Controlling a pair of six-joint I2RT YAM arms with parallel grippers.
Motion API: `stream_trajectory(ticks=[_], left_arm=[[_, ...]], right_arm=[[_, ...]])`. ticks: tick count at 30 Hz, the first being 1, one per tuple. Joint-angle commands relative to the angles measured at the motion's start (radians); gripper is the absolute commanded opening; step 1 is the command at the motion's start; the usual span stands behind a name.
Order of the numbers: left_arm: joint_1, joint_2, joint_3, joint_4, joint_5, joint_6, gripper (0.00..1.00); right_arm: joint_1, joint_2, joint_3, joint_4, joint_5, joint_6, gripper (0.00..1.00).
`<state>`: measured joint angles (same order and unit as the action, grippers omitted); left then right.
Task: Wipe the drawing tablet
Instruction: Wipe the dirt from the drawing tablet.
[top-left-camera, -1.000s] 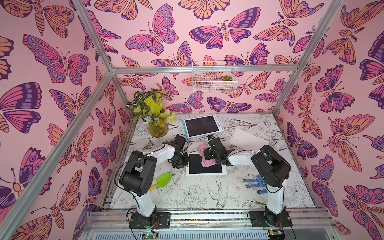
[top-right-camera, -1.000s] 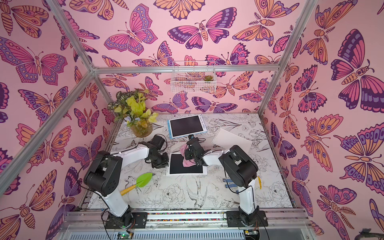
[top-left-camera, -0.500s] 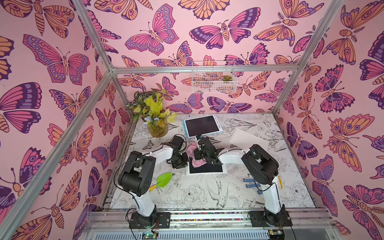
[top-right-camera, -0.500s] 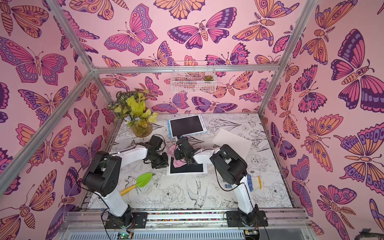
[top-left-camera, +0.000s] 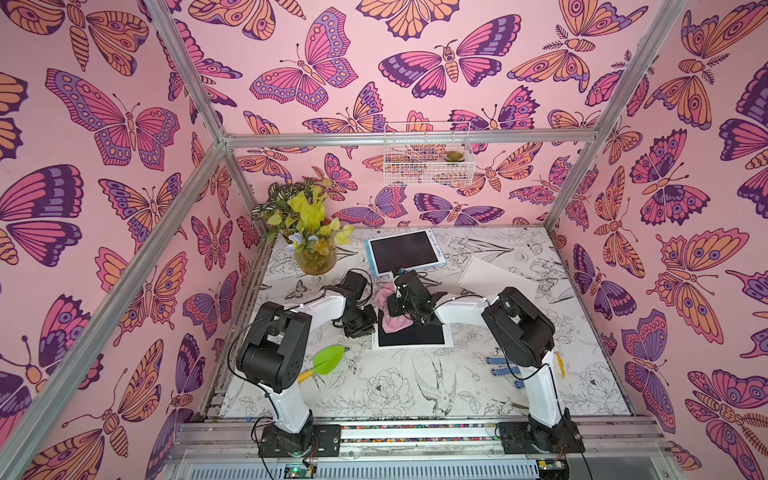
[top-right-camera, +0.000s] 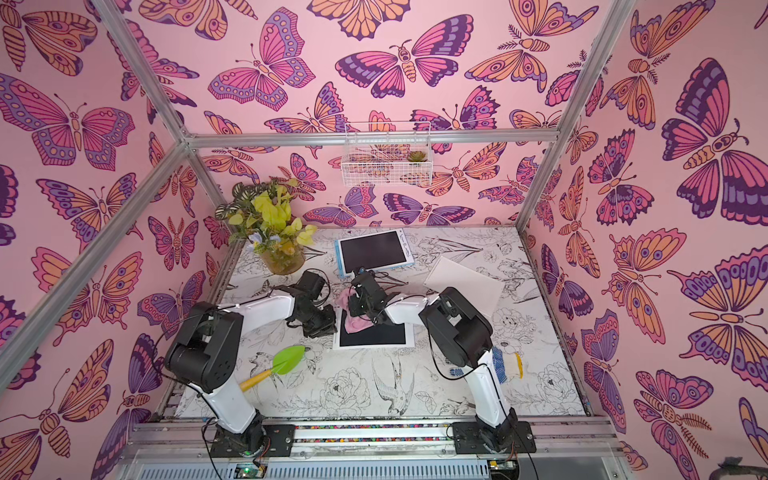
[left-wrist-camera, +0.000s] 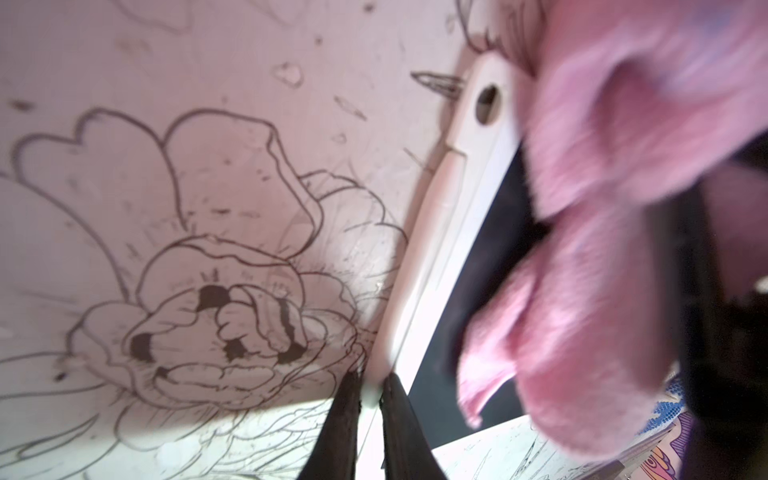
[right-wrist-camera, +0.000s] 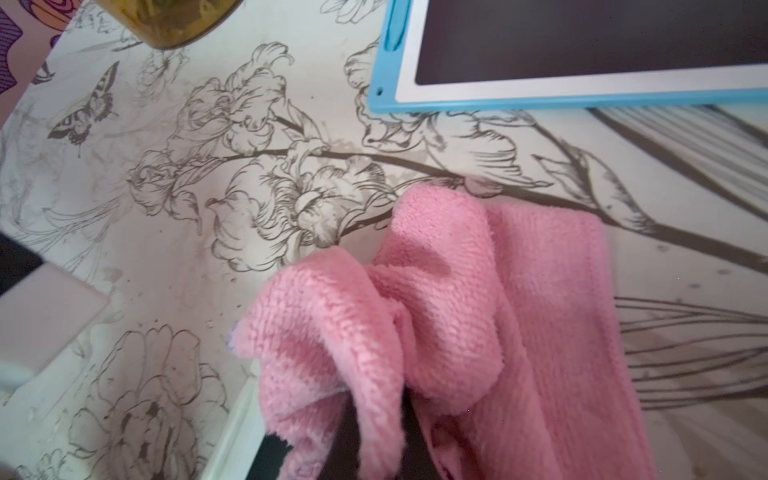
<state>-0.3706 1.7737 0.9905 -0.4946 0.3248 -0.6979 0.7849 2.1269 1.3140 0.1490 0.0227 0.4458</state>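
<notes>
The drawing tablet (top-left-camera: 415, 337) (top-right-camera: 374, 334), a dark screen in a white frame, lies flat in the middle of the table. My right gripper (top-left-camera: 395, 305) (top-right-camera: 358, 305) is shut on a fluffy pink cloth (top-left-camera: 395, 323) (top-right-camera: 356, 325) that rests over the tablet's far left corner. In the right wrist view a fold of the cloth (right-wrist-camera: 478, 311) is pinched in the right gripper (right-wrist-camera: 380, 436), beside the tablet's rim (right-wrist-camera: 237, 432). My left gripper (top-left-camera: 368, 328) (left-wrist-camera: 372, 399) is shut on the tablet's white left rim (left-wrist-camera: 436, 232), with the cloth (left-wrist-camera: 602, 208) close by.
A second, blue-framed tablet (top-left-camera: 405, 251) (right-wrist-camera: 582, 41) lies behind the cloth. A vase of plants (top-left-camera: 313, 249) stands at the back left. A green trowel (top-left-camera: 328, 359) lies front left, a white sheet (top-left-camera: 494, 276) back right, a dotted glove (top-left-camera: 505, 368) by the right arm.
The right gripper has dragged the pink cloth leftward across the screen to the tablet's far left corner. The left jaws have narrowed on the rim.
</notes>
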Motion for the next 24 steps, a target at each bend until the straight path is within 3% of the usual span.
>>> stream_trajectory(ticks=[1, 4, 7, 11, 15, 18, 20, 24], left_arm=[[-0.008, 0.115, -0.095, -0.097, -0.104, -0.011, 0.15], [-0.008, 0.115, -0.095, -0.096, -0.105, -0.011, 0.14], [-0.010, 0.116, -0.098, -0.097, -0.111, -0.018, 0.14], [-0.019, 0.124, -0.095, -0.096, -0.115, -0.022, 0.13], [-0.026, 0.131, -0.086, -0.097, -0.115, -0.025, 0.12], [-0.028, 0.128, -0.081, -0.098, -0.115, -0.027, 0.11], [-0.029, 0.125, -0.081, -0.099, -0.113, -0.025, 0.11], [-0.031, 0.124, -0.081, -0.100, -0.113, -0.020, 0.11]], right_arm=[[0.077, 0.033, 0.080, -0.064, -0.037, -0.019, 0.00], [0.091, 0.018, 0.078, -0.099, 0.002, 0.004, 0.00], [0.032, -0.066, -0.066, -0.077, 0.048, 0.021, 0.00], [-0.010, -0.153, -0.210, -0.022, 0.019, -0.012, 0.00], [0.106, -0.127, -0.151, -0.024, -0.045, -0.022, 0.00], [0.165, -0.115, -0.119, -0.067, -0.024, -0.014, 0.00], [0.135, -0.147, -0.176, -0.077, 0.044, 0.021, 0.00], [0.032, -0.238, -0.338, -0.030, 0.047, 0.021, 0.00]])
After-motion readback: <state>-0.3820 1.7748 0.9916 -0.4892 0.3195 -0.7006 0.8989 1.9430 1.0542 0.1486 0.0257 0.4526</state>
